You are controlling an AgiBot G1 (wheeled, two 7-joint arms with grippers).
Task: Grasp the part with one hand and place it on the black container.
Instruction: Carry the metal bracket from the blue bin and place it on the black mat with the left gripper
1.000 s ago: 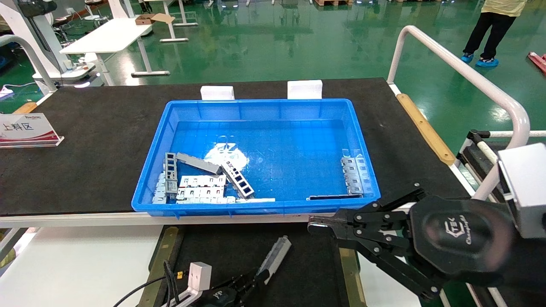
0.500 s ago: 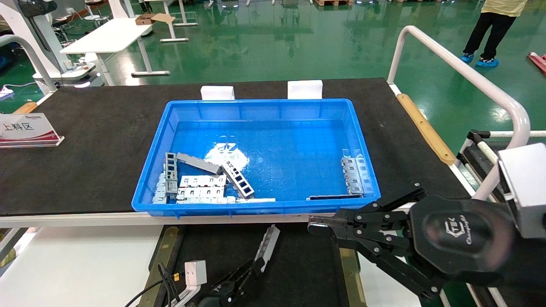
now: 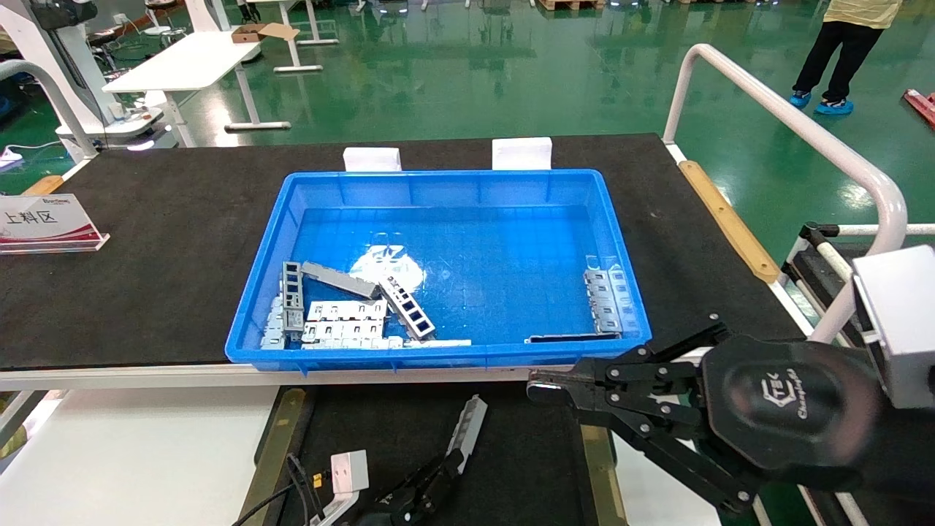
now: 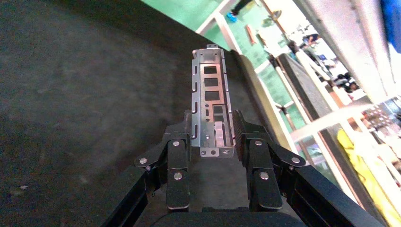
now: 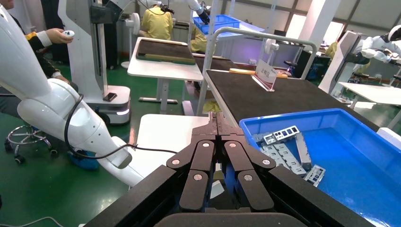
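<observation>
Left gripper (image 4: 213,137) clamped on part (image 4: 210,101), bottom middle of head view. Part (image 3: 467,424) held just over black container (image 3: 526,453), touching or not: cannot tell. Picking up done; setting down and letting go left. Right gripper (image 3: 537,387) pinched together, holding nothing, lower right, beside blue crate (image 3: 445,183).

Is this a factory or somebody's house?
Most likely a factory or workshop, not a house. The floor is shiny green, a blue crate holds loose metal parts, and other robot stations stand around with workers.
</observation>
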